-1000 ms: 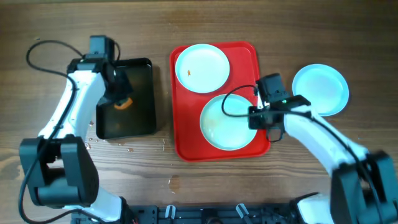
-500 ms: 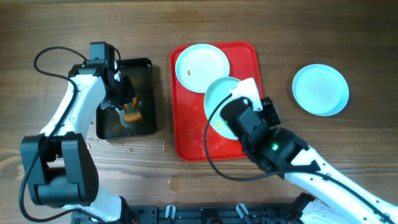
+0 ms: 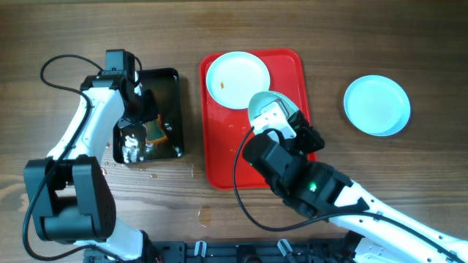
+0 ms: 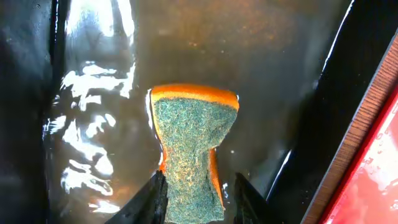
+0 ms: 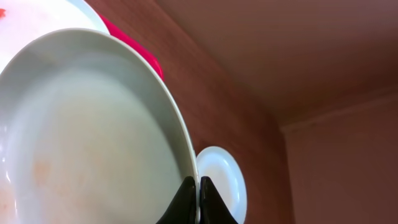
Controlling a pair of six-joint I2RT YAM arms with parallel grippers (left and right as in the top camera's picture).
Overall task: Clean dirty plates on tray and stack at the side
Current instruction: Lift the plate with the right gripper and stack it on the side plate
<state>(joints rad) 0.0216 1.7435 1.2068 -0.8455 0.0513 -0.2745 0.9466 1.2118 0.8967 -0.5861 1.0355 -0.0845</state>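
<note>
My right gripper (image 3: 276, 115) is shut on the rim of a pale plate (image 3: 265, 101) and holds it tilted up above the red tray (image 3: 219, 157). In the right wrist view the fingers pinch the rim (image 5: 198, 200) of this plate (image 5: 87, 137), which bears a faint orange smear. A second plate (image 3: 238, 79) with a small orange smear lies at the tray's far end. A third plate (image 3: 376, 104) lies on the table right of the tray. My left gripper (image 4: 199, 202) is opening around an orange-and-green sponge (image 4: 193, 143) in the black tray (image 3: 178, 109).
The black tray holds water and stands left of the red tray, a narrow strip of wood between them. Water drops lie on the table in front of the black tray (image 3: 150, 174). My right arm (image 3: 322, 193) reaches over the red tray's near right corner.
My right gripper has lifted the near plate off the red tray and tipped it upright. My left gripper has carried the sponge nearer within the black tray.
</note>
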